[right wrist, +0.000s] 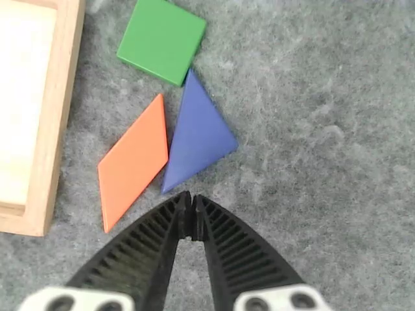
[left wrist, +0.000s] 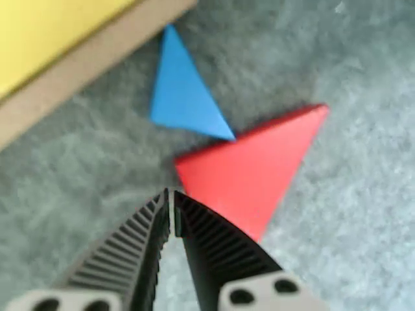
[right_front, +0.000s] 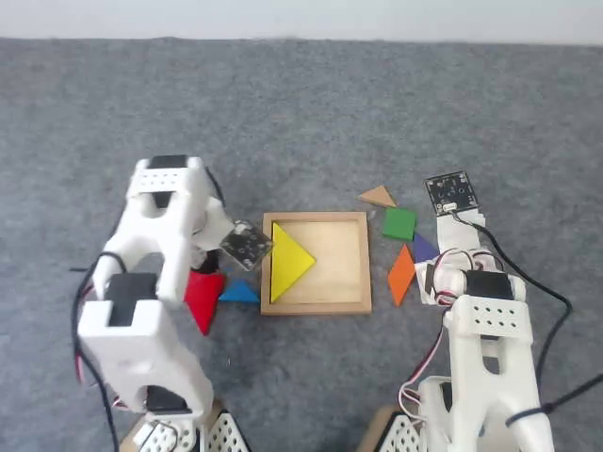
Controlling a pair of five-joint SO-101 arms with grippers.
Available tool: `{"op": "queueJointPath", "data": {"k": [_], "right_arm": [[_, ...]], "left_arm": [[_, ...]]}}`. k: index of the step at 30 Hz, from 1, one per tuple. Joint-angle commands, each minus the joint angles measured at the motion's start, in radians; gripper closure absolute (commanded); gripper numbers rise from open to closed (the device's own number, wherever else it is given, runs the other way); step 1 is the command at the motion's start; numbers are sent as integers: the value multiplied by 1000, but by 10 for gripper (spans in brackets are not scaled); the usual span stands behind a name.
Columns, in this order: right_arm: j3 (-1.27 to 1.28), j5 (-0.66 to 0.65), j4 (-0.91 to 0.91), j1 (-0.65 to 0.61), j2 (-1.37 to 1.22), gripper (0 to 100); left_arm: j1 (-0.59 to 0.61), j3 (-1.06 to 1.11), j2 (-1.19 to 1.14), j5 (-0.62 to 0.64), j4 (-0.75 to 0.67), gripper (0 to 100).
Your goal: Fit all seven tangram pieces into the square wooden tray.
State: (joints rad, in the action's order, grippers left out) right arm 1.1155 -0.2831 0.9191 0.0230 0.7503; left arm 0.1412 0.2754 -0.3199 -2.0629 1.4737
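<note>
The square wooden tray (right_front: 316, 306) holds a large yellow triangle (right_front: 287, 261), lying flat against its left wall. Left of the tray lie a red triangle (right_front: 203, 294) and a small blue triangle (right_front: 240, 293). On the right are a tan triangle (right_front: 378, 196), green square (right_front: 399, 224), indigo triangle (right_front: 423, 249) and orange parallelogram (right_front: 402, 274).

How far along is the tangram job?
Done: only the yellow triangle lies in the tray. In hand: nothing; the left gripper is shut beside the red triangle, the right gripper shut near the dark blue triangle. Left: those two, the light blue triangle, tan triangle, green square and orange parallelogram.
</note>
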Motion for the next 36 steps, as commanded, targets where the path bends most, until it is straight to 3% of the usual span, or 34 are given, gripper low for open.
{"op": "queueJointPath", "data": {"k": [1, 8, 11, 14, 22, 36], "right_arm": [[-9, -14, -16, 12, 13, 979], [-9, -14, -16, 12, 13, 979], [-9, -14, -16, 13, 13, 979], [-9, -14, -16, 13, 13, 979], [-9, -14, -16, 13, 13, 979], [-9, -14, -16, 13, 13, 979]], "left_arm": [[-72, -62, 0, 29, 44, 989], [-112, -33, 75, 25, 127, 989], [-118, 53, 64, 23, 68, 989], [-68, 90, 43, 25, -28, 989], [-11, 81, 14, 25, -3, 989], [259, 25, 35, 23, 2, 989]]}}
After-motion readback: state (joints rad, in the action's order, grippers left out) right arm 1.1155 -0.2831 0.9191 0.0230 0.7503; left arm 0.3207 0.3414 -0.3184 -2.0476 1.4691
